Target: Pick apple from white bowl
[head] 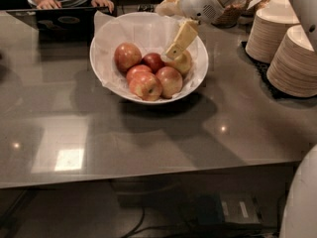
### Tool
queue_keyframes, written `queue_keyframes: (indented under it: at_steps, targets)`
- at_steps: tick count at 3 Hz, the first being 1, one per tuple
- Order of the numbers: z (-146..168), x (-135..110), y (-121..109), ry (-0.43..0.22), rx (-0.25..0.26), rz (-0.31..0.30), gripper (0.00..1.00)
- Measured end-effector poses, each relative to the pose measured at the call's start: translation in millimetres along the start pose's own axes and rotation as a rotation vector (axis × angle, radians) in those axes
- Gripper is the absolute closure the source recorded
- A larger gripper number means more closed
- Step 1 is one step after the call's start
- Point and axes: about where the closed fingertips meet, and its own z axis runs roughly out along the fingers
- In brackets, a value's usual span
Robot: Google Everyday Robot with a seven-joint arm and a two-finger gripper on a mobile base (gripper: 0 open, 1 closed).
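Note:
The white bowl (106, 68), lined with crinkled white paper, stands at the back middle of the grey table and holds several apples. The apple (127, 56), large and evenly red, lies at the bowl's left side. A smaller dark red apple (153, 61) sits beside it, with mottled red-yellow apples (146, 85) in front. My gripper (172, 52) reaches down from the upper right into the bowl's right half. Its tip is right over a yellowish apple (184, 63), well to the right of the red apple.
Tall stacks of pale disposable bowls (292, 58) stand on a dark mat at the right. A laptop (54, 21) lies at the back left with a person's hands (48, 3) on it. The table's front edge (148, 175) runs across the lower part of the view.

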Motion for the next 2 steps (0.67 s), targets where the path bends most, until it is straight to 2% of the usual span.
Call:
queue_keyframes:
  at_steps: [1, 2]
  targets:
    - [0.3, -0.1, 0.0, -0.001, -0.001, 0.001, 0.13]
    - [0.4, -0.1, 0.0, -0.001, -0.001, 0.002, 0.0]
